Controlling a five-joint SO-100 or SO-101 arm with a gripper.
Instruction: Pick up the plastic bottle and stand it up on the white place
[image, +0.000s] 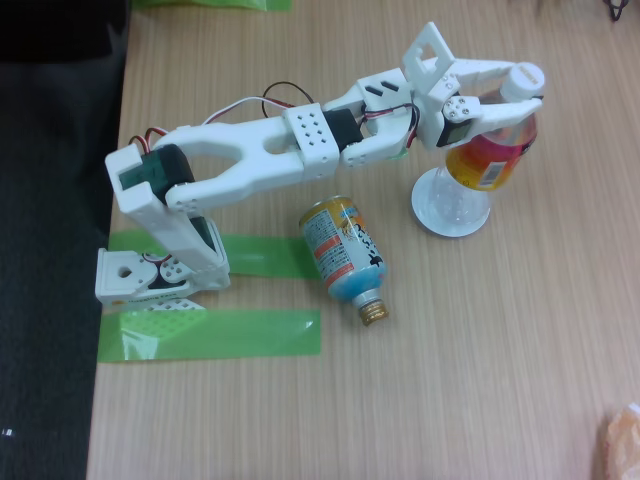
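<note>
Where the wooden table (480, 380) comes nearest in the fixed view, two strips of green tape (210, 333) are seen beside the arm's white base (150, 275). A little farther on, a printed blue-and-orange can (343, 255) with a gold neck is laid on its side. Beyond it, the clear ribbed plastic bottle (490, 155) is stood upright in the small round white dish (450, 212), its base set inside the raised rim. An orange, red and yellow label is wrapped round its upper part, and a white cap is screwed on top. The white plastic claw (505, 108) is closed round the bottle just under the cap.
</note>
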